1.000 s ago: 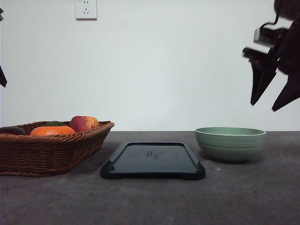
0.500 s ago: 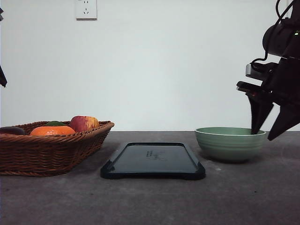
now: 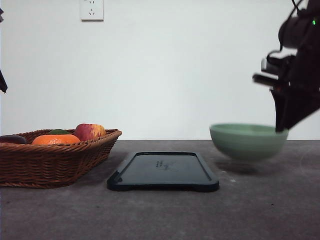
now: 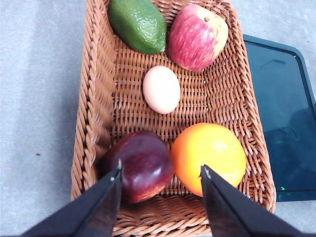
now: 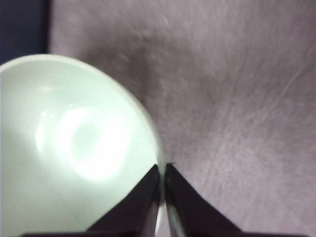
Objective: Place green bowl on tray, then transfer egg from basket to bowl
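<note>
while the right pincer (image 5: 162,170) clamps the green bowl (image 3: 247,141) rim — lifted (front view) — left pincer (image 4: 160,174) gapes over the basket (image 4: 96,106).

Black arm (image 3: 300,75), looped cables, green LED; tapered black end effector fingers (image 4: 98,207).

tabletop (image 3: 165,215): dark grey, matte, lightly speckled. resting directly on it: brown wicker basket (image 3: 50,162) at left, black tray (image 3: 163,172) at centre, close beside basket. green bowl (image 3: 247,141) at right appears raised clear of surface, shadow beneath.
</note>
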Tool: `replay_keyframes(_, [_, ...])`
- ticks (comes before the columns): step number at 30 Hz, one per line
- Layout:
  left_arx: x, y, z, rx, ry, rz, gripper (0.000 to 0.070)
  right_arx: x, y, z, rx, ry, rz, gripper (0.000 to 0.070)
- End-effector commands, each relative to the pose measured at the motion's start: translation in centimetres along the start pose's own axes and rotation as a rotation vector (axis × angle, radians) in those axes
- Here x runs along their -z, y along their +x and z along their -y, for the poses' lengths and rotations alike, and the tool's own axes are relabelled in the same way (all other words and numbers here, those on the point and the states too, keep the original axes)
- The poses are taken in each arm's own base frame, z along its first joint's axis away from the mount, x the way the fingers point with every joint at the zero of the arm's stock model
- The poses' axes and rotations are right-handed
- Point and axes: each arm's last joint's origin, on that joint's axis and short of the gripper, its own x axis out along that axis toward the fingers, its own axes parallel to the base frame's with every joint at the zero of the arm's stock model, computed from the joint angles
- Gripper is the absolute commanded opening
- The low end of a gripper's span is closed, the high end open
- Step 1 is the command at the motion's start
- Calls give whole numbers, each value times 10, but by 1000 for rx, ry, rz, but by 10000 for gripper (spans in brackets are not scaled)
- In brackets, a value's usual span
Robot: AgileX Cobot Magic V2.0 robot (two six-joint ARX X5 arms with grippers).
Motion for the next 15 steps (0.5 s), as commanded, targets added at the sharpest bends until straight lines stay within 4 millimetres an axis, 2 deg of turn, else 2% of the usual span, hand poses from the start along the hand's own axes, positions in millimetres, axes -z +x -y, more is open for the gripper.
replay_keyframes(1, [-7,-2,2,9,14,23,310,-10,-8,-8,-12,-36,7,0])
replay_keyframes(8, [-7,-2,2,9,14,24,310,-25,-34,-48,-54,-133,47,1])
replay_keyframes(15, [-7,-2,2,9,14,25,310,-34,-30,-94,-110,-224,74,1])
